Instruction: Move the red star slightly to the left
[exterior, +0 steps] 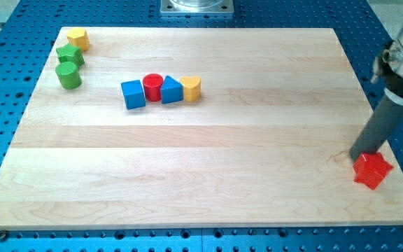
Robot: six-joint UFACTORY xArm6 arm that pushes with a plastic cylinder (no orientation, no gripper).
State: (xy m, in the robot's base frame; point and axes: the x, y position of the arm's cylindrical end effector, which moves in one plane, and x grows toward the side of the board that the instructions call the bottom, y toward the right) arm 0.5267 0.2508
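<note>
The red star [372,171] lies near the wooden board's lower right corner. My rod comes down from the view's upper right, and my tip [359,155] sits at the star's upper left edge, touching or almost touching it. The star's far side is partly hidden behind the rod's end.
A row of blocks stands at the upper middle left: blue cube [133,94], red cylinder [152,87], blue triangle [171,91], yellow heart-like block [192,88]. At the top left corner are a yellow hexagon [78,38], a green star [70,54] and a green cylinder [68,75]. The board [201,182] lies on a blue perforated table.
</note>
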